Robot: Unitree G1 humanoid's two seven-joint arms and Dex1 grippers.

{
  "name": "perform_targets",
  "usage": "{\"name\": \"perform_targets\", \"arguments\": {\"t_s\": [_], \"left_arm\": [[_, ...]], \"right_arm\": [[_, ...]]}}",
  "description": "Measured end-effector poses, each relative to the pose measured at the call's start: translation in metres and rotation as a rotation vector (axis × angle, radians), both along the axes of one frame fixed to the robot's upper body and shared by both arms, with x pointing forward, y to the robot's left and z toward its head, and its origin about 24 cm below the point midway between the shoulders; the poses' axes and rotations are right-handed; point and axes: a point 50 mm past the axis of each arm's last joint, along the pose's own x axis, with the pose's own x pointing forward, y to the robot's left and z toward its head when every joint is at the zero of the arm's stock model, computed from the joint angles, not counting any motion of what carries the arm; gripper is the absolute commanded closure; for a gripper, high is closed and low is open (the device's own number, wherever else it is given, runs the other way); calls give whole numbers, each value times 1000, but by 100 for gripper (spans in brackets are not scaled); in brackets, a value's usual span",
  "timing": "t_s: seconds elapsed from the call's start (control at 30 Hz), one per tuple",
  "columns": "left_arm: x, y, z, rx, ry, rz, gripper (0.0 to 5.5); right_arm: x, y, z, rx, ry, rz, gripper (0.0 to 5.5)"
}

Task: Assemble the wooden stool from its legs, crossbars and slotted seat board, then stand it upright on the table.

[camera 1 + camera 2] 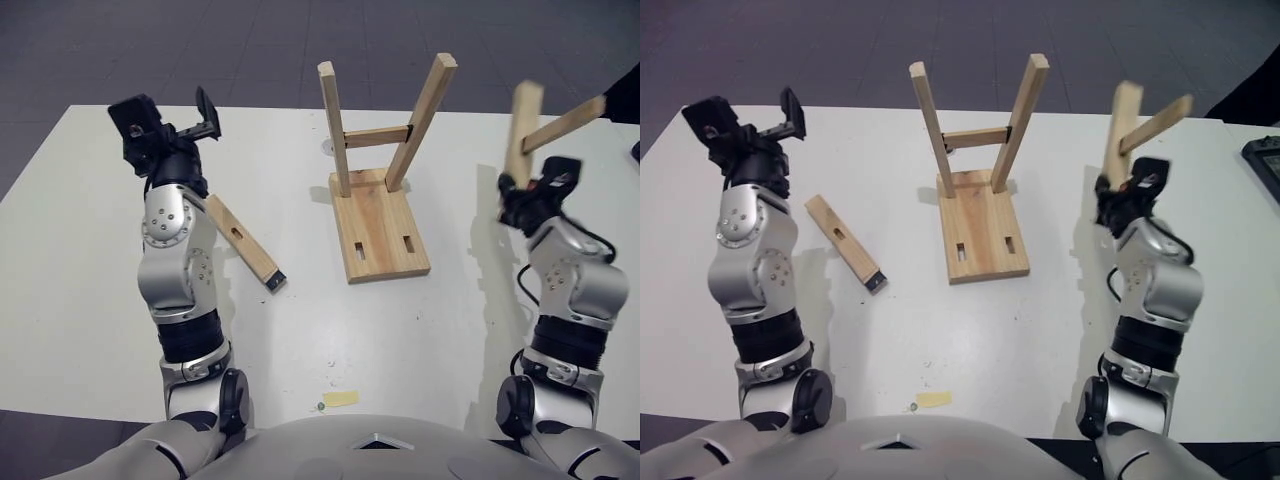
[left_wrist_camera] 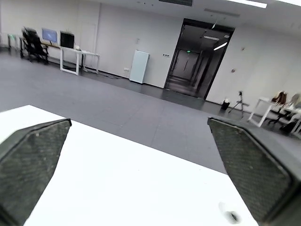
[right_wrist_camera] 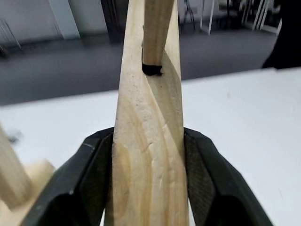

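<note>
- Your right hand (image 3: 148, 176) is clamped on one leg (image 1: 522, 125), holding it near-upright above the worktop (image 1: 90, 250). Its side crossbar (image 1: 565, 122) juts off to the right, which I judge leaves the lower end free to drop into a slot.
- The seat board (image 1: 385, 235) lies flat mid-worktop. The standing legs (image 1: 335, 130) and their joining bar (image 1: 377, 137) are at its far end, and the two near slots are open.
- Your left hand (image 1: 178, 125) is spread wide and holds nothing. The loose leg (image 1: 243, 240) lies beside that arm, probably your next pick.
</note>
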Motion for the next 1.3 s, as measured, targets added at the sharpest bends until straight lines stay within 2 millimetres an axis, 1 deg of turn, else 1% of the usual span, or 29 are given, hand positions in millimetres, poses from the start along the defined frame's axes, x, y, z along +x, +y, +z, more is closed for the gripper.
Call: {"name": "perform_targets", "arguments": {"t_s": [0.03, 0.07, 0.1, 0.17, 0.23, 0.3, 0.33, 0.4, 0.47, 0.53, 0.7, 0.77, 0.97, 1.1, 1.13, 1.2, 1.23, 1.27, 1.3], "left_arm": [[-2, 0, 6, -45, -41, -75, 10], [-5, -5, 17, -89, -105, -192, 10], [-8, -10, 26, -117, -162, -282, 10], [-19, -25, 48, -161, -287, -487, 10], [-30, -36, 67, -182, -379, -654, 10], [-43, -55, 92, -226, -480, -859, 10], [-49, -66, 104, -248, -525, -961, 10], [-55, -80, 115, -266, -547, -1054, 10], [-54, -91, 117, -285, -505, -1097, 10], [-44, -102, 114, -327, -418, -1100, 10], [-30, -108, 106, -380, -308, -1056, 10], [-27, -107, 104, -398, -281, -1044, 36], [-16, -107, 94, -456, -170, -997, 152], [-16, -107, 92, -469, -151, -1006, 227], [-16, -108, 92, -471, -148, -1011, 229], [-17, -109, 91, -466, -143, -1017, 276], [-18, -109, 90, -464, -140, -1018, 282], [-18, -109, 90, -462, -139, -1018, 307], [-18, -110, 89, -461, -136, -1019, 320]], "right_arm": [[-1, 8, 19, -14, -114, 83, 343], [-3, 17, 34, -33, -208, 176, 343], [-4, 25, 42, -44, -258, 241, 343], [-6, 38, 49, -59, -319, 358, 343], [-8, 46, 54, -79, -351, 440, 343], [-11, 64, 63, -123, -408, 570, 343], [-14, 76, 68, -154, -446, 651, 343], [-20, 93, 68, -190, -465, 761, 343], [-26, 102, 62, -196, -457, 840, 343], [-30, 108, 56, -200, -438, 884, 343], [-35, 117, 47, -226, -417, 929, 343], [-35, 118, 43, -241, -410, 928, 343], [-36, 118, 39, -296, -405, 909, 343], [-33, 119, 34, -325, -392, 895, 343], [-33, 119, 33, -326, -390, 893, 343], [-32, 119, 32, -342, -391, 884, 343], [-31, 118, 31, -349, -387, 879, 343], [-31, 118, 31, -353, -384, 876, 343], [-30, 118, 30, -354, -382, 873, 343]]}}
